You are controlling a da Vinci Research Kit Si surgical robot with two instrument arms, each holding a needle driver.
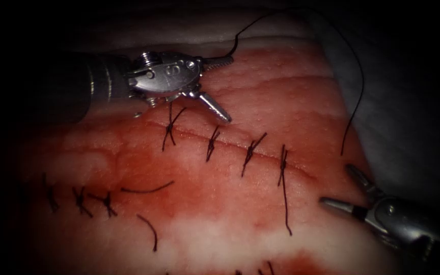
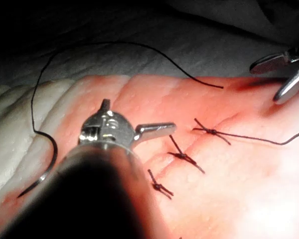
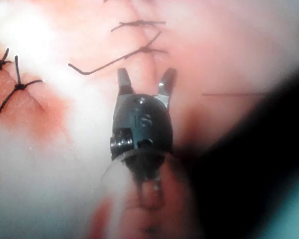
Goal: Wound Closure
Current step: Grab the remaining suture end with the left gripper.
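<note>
Gaping empty upper left of the endoscope frame, left tool (image 1: pixel 223 89), right tool (image 1: pixel 339 186) spread empty lower right, needle (image 2: pixel 44 167) lying free on tissue (image 1: pixel 260 91), thread (image 1: pixel 355 76) trailing, cut (image 1: pixel 230 145) stitched.

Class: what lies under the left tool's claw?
Pink pork tissue and a black knotted stitch on the cut; the tool's body covers the rest. The left claw and right claw, open, hold nothing. The curved dark needle lies on tissue.
</note>
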